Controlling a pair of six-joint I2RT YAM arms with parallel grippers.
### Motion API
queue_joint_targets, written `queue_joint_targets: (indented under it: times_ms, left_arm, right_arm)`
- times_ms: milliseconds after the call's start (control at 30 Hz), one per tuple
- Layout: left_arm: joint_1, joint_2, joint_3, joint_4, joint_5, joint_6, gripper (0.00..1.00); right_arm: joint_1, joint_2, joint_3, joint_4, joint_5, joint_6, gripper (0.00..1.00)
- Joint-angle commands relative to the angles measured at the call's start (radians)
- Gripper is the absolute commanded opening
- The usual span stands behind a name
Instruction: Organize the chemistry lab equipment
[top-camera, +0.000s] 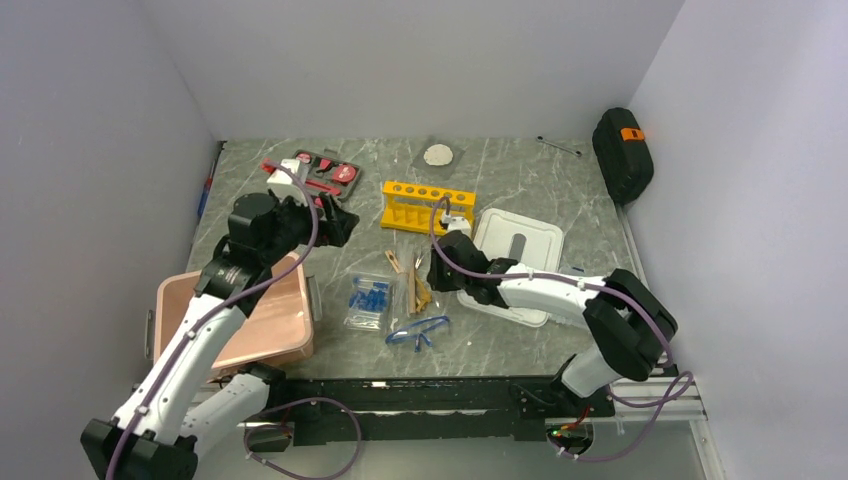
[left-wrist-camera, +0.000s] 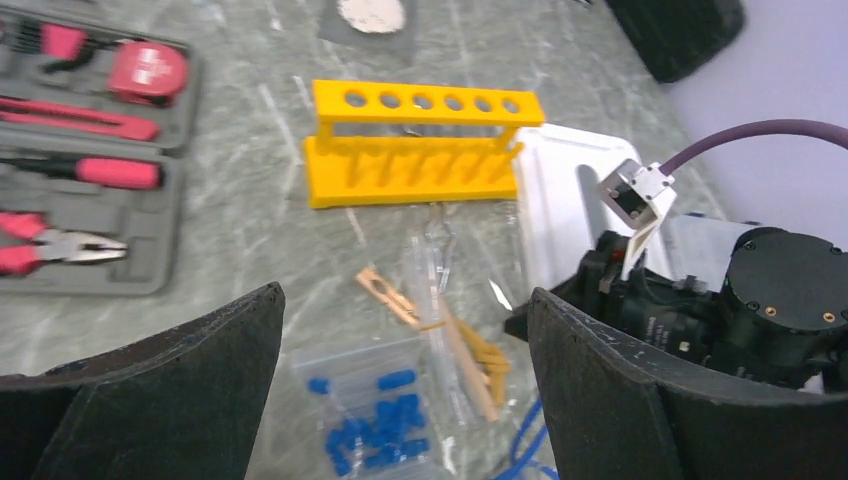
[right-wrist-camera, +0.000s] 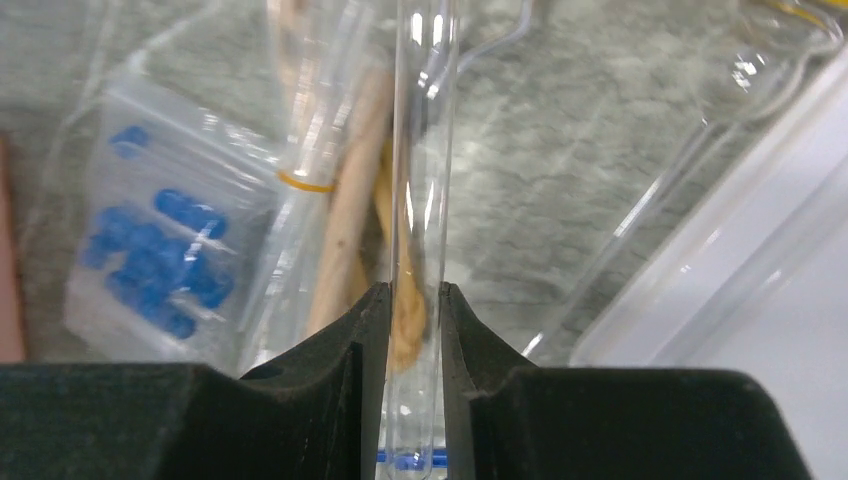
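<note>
Left hand (left-wrist-camera: 402, 296) spread, right hand (right-wrist-camera: 413, 292) pinching tube (right-wrist-camera: 425, 120)

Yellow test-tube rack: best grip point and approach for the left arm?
Take the yellow rack by its top bar, near the middle, coming straight down with the open left gripper. The rack stands upright and the bar is a narrow strip lying crosswise, so the jaws can likely span it front to back.

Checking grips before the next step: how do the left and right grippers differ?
The left gripper is wide open and empty; the right gripper is shut on a glass tube. The left hangs high over the table; the right sits low, close over the clamps. Both have black fingers.
</note>
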Motion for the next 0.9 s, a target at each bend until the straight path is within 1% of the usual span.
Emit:
queue_joint_targets:
  times_ms: [0, 100, 167, 333, 400, 567, 733, 833, 867]
  left_arm:
    - [-0.023, 0.084, -0.024, 0.131, 0.148, -0.118, 0.93]
    - [-0.038, 0.137, -0.050, 0.203, 0.217, -0.180, 0.93]
    - [-0.048, 0.170, -0.065, 0.235, 0.240, -0.211, 0.93]
    - [-0.055, 0.245, -0.073, 0.233, 0.268, -0.259, 0.93]
    - [-0.056, 0.264, -0.083, 0.261, 0.282, -0.290, 0.92]
    - [-0.058, 0.319, -0.096, 0.284, 0.306, -0.328, 0.88]
    - [-0.068, 0.364, -0.098, 0.283, 0.322, -0.353, 0.82]
    - [-0.072, 0.375, -0.104, 0.285, 0.339, -0.365, 0.71]
    - [-0.073, 0.376, -0.106, 0.312, 0.340, -0.368, 0.67]
  right_arm:
    - [0.035, -0.075, 0.019, 0.162, -0.005, -0.056, 0.18]
    - [0.056, -0.074, 0.037, 0.204, 0.007, -0.069, 0.18]
    - [0.067, -0.072, 0.047, 0.231, 0.012, -0.077, 0.18]
    - [0.110, -0.093, 0.053, 0.301, 0.020, -0.104, 0.18]
    - [0.128, -0.103, 0.053, 0.326, 0.027, -0.114, 0.18]
    - [0.161, -0.116, 0.049, 0.366, 0.034, -0.128, 0.19]
    - [0.185, -0.120, 0.057, 0.378, 0.046, -0.144, 0.19]
    - [0.195, -0.114, 0.060, 0.385, 0.050, -0.153, 0.19]
    - [0.198, -0.112, 0.060, 0.387, 0.051, -0.153, 0.19]
